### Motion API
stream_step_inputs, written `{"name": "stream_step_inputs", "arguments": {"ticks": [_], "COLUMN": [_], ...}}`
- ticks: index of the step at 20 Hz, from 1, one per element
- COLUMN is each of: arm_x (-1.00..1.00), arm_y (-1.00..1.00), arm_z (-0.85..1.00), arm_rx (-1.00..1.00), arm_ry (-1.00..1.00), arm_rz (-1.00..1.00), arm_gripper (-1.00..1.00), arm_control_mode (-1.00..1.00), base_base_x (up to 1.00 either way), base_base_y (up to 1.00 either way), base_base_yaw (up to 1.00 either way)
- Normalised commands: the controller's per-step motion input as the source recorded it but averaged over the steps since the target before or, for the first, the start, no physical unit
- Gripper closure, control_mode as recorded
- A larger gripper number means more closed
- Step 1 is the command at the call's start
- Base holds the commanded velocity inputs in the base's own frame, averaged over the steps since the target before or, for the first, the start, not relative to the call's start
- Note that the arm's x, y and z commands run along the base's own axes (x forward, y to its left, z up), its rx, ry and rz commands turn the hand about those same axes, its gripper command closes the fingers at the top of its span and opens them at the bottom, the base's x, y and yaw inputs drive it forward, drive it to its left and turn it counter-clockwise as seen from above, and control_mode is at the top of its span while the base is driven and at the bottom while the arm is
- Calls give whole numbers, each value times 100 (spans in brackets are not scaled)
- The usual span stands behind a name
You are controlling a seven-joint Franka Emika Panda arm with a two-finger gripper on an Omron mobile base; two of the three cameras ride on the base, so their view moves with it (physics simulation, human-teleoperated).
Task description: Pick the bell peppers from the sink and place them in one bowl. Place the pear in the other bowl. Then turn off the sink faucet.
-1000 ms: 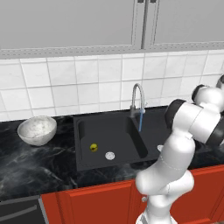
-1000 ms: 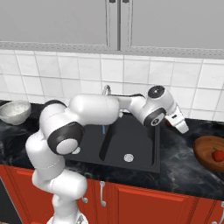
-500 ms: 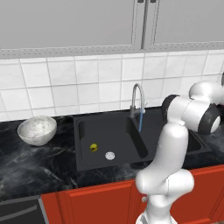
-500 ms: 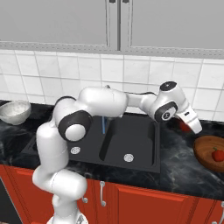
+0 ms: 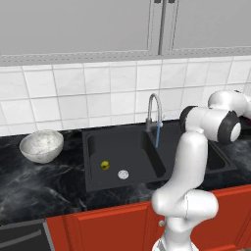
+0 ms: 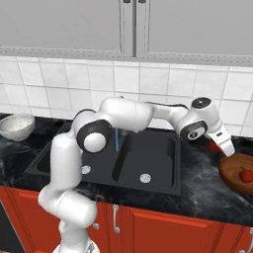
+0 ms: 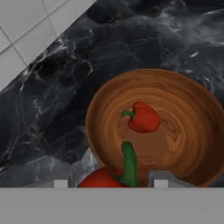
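the second pepper (image 7: 107,177) sits between the claw's (image 7: 110,180) tips, its green stem poking up toward the lens; the jaws are drawn in narrow against its sides, so it reads as gripped, not merely touched. in the right base view the same claw (image 6: 223,145) hangs at the far left rim of the wooden bowl (image 6: 228,174), with red showing just behind it.

so the step in hand is the drop of this pepper into that bowl (image 7: 192,105), where the first pepper (image 7: 143,117) already lies near the middle. judging by the hand view, the held one is over the rim rather than the hollow, so the next move wants a little more reach over the bowl before the jaws part, else it may catch the edge and roll onto the counter (image 7: 52,100).

farther off, the pear (image 5: 104,165) lies in the left basin of the sink (image 5: 93,179) beside the drain, not yet picked. the white bowl (image 5: 41,145) waits on the counter left of the sink. the faucet (image 5: 153,112) shows a blue stream, so it is running.
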Motion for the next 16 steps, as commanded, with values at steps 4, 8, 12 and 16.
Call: {"name": "stream_step_inputs", "arguments": {"ticks": [4,8,12,16], "arm_x": [0,0,4,8], "arm_y": [-33,-64,-68,-49], "arm_z": [-19,-3,0,-11], "arm_rx": [4,3,2,2], "arm_ry": [-2,0,0,0], "arm_rz": [0,-1,-1,0], "arm_gripper": [100,100,100,-100], "arm_control_mode": [-100,-100,-100,-100], "base_base_x": [0,0,0,0], "base_base_y": [0,0,0,0], "base_base_yaw": [0,0,0,0]}}
